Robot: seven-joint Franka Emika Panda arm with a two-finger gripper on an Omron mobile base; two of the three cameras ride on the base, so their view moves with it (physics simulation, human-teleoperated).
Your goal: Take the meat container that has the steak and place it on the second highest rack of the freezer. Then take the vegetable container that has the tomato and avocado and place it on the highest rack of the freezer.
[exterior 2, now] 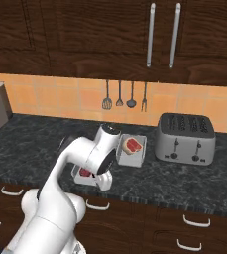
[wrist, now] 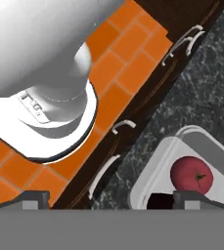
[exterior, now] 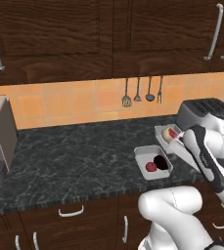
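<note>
Gripper [wrist: 111, 196] released, above counter edge [wrist: 133, 146]; tomato [wrist: 191, 175] in its container [wrist: 152, 168] just beside.

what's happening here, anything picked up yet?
Nothing picked up. The claw is open, hanging over the counter's front edge by the veg container, which holds the tomato and avocado. The steak sits in its own container further back, beside the toaster. Both containers are on the counter, untouched.
</note>
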